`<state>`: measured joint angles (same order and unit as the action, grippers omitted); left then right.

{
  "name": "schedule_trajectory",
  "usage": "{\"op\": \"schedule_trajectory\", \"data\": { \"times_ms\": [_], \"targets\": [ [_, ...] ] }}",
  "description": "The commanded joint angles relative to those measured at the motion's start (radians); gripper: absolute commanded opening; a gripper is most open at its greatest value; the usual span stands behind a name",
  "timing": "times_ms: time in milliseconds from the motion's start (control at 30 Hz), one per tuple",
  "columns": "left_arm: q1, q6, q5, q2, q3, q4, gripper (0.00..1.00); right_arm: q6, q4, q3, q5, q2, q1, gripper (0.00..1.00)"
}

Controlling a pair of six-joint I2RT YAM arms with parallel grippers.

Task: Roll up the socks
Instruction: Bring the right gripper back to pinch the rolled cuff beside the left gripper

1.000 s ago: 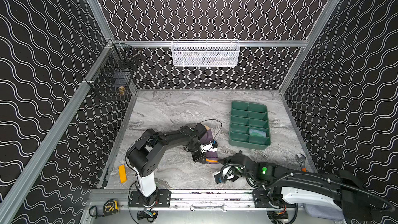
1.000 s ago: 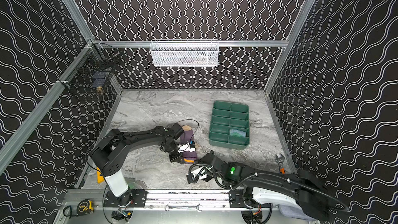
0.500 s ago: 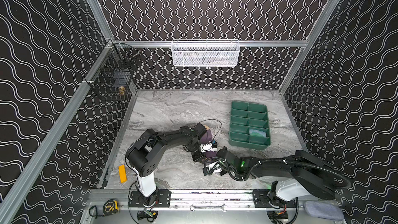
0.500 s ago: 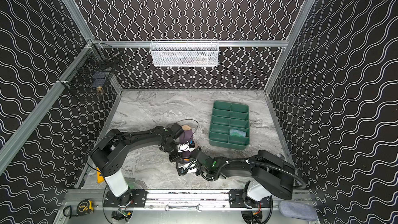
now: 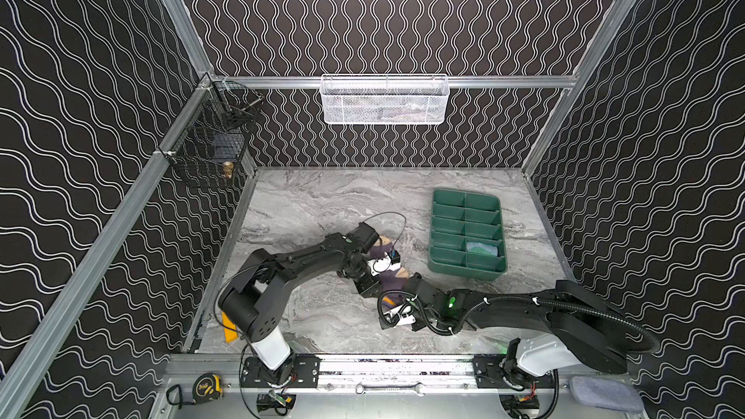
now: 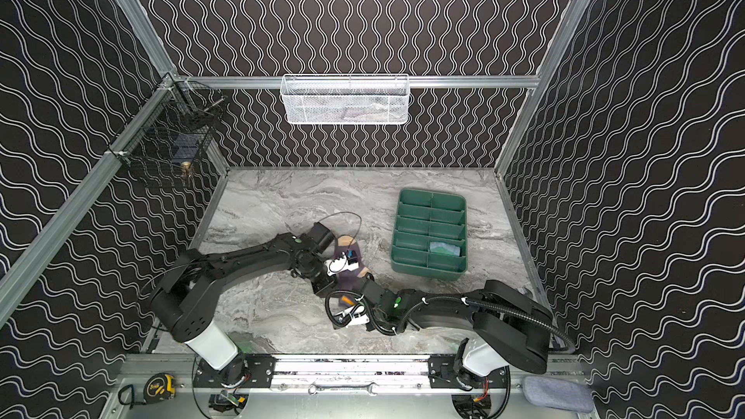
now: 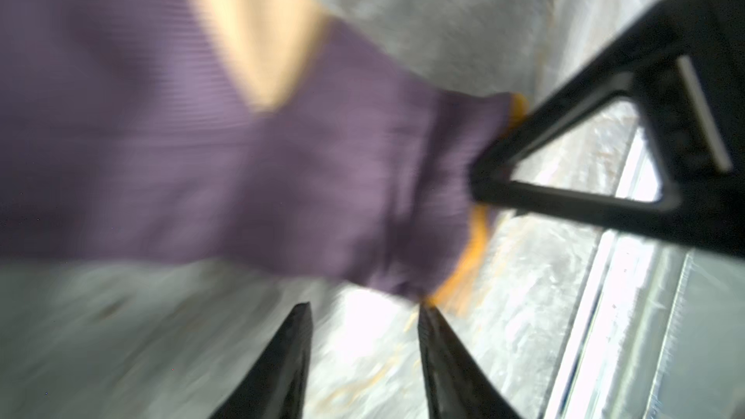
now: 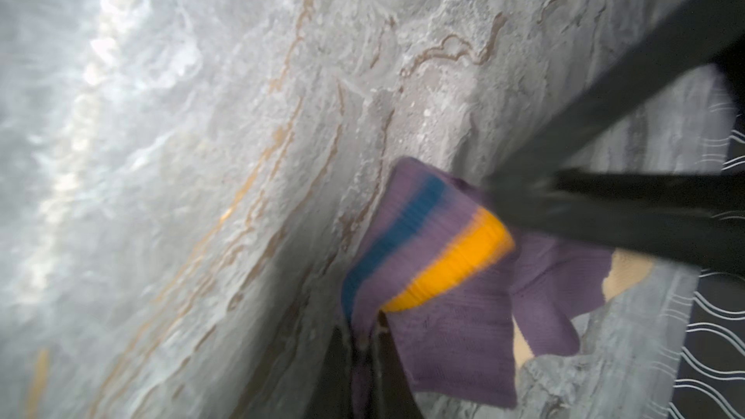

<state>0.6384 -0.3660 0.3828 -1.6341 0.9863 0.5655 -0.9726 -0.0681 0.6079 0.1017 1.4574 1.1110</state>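
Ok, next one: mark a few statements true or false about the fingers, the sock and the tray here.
1. The right fingers are shut on the purple sock, at its striped cuff. True.
2. The left fingers clamp the sock. False: they stand apart with nothing between them.
3. The green tray is empty. False: one compartment holds a blue-green bundle.
4. The purple sock lies outside the tray, on the table. True.

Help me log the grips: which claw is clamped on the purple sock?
The right claw: its jaws are pinched shut on the purple sock at its striped cuff. The left claw stands open beside the sock, gripping nothing.
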Motion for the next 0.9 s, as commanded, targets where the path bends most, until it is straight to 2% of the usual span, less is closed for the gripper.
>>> {"op": "schedule_trajectory", "data": {
  "times_ms": [0,100,300,567,733,867],
  "targets": [
    [-0.029,0.094,-0.113,0.043,-0.009,-0.107,0.50,0.045,-0.171,0.024,-0.059,-0.019,0.000,0.00],
    [-0.038,0.156,-0.184,0.015,0.026,-0.172,0.50,0.058,-0.249,0.060,-0.097,-0.029,0.001,0.00],
    [-0.038,0.220,-0.268,-0.174,0.174,-0.198,0.42,0.060,-0.385,0.149,-0.155,0.003,0.001,0.00],
    [-0.036,0.189,-0.246,-0.324,0.278,-0.164,0.36,0.059,-0.557,0.327,-0.265,0.117,-0.013,0.00],
    [-0.036,0.174,-0.233,-0.355,0.305,-0.162,0.35,0.089,-0.750,0.513,-0.418,0.280,-0.094,0.00],
    [-0.036,0.172,-0.212,-0.366,0.326,-0.156,0.34,0.095,-0.839,0.603,-0.496,0.376,-0.145,0.00]
  ]
}}
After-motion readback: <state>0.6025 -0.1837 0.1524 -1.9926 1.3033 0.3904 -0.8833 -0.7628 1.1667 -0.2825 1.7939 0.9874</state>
